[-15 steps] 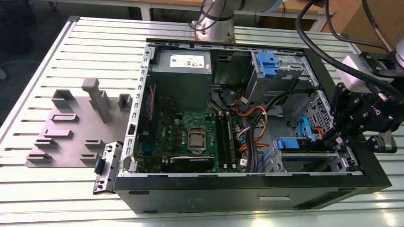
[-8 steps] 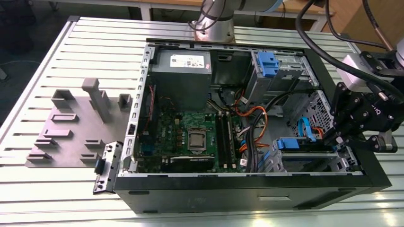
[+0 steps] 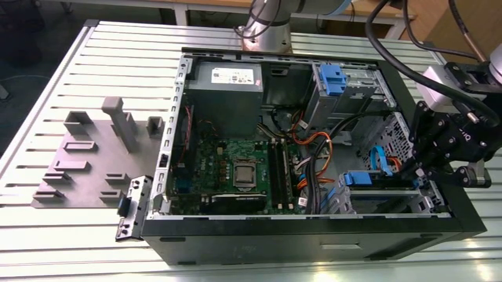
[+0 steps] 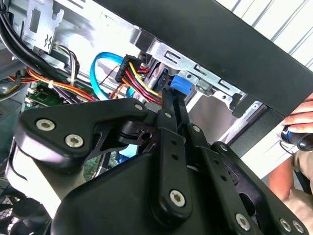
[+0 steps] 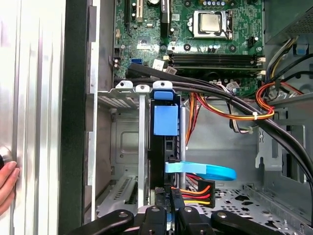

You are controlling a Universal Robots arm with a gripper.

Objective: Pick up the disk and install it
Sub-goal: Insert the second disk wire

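Disk (image 5: 165, 120) in bay, at claw (image 5: 168, 205) tips.

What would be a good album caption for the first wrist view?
Black robot gripper at a blue-framed disk standing in the open computer case's metal bay.

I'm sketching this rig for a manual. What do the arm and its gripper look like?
The arm is a silver-grey tube with thick black cables looping off it. The gripper is matt black: flat linkage bars joined by silver screws and pivots, narrowing to slim black fingers, with a small white marking on its body.
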